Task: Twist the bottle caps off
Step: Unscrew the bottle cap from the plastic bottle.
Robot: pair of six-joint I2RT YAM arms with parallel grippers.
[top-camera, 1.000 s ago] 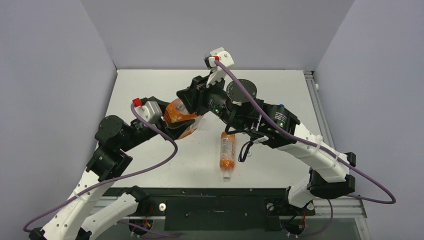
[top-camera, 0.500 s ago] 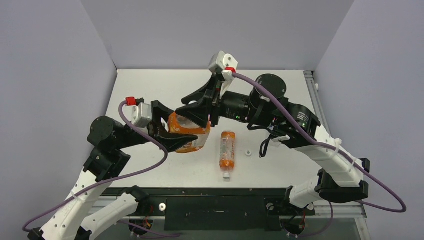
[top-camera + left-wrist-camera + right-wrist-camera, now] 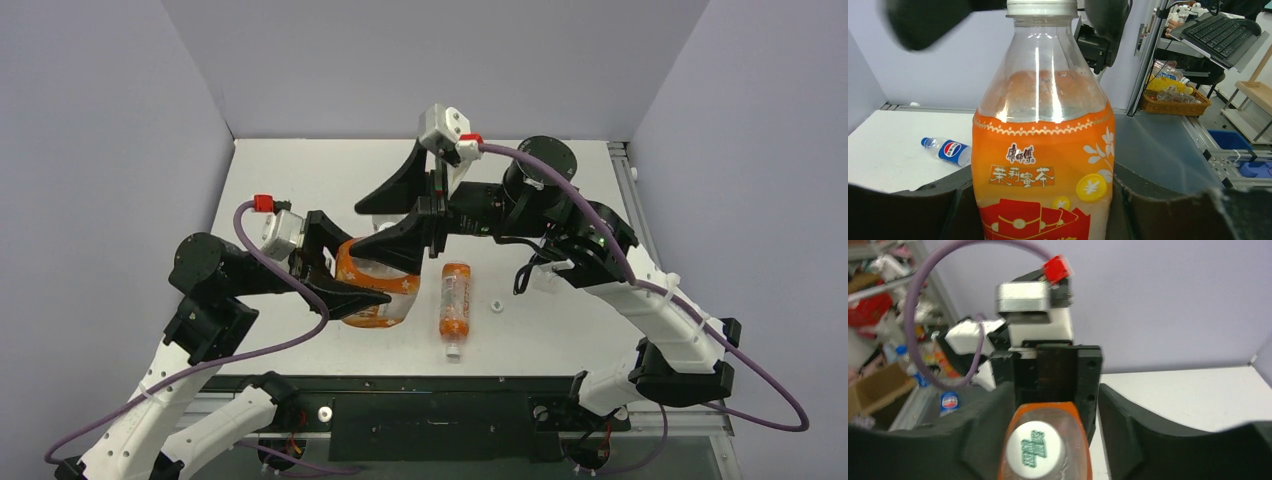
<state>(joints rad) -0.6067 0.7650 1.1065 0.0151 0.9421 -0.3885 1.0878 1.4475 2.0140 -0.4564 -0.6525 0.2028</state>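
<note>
Setting: white table (image 3: 300,180), lilac-grey walls.
Right gripper (image 3: 368,224): fingers parted either side of the white cap (image 3: 1040,450), clear of it; a second ago they were pinched there.
Cap: seated on the neck, green mark on top.
Reading: probably a release between twists; unscrewing unfinished.
Left gripper (image 3: 355,270): clamped round the wide orange bottle (image 3: 1043,165), held off the table, drawn nearer the bases than before.
Label: Chinese characters, gold coins, red envelopes.
Beyond: Pepsi-logo bottle (image 3: 945,150) lying flat; slim orange bottle (image 3: 455,298) lying flat, loose white cap (image 3: 497,305) beside it.

I see an orange bottle (image 3: 1043,165) with white flowers and gold coins (red at the bottom), its white cap (image 3: 1037,449) marked green.
</note>
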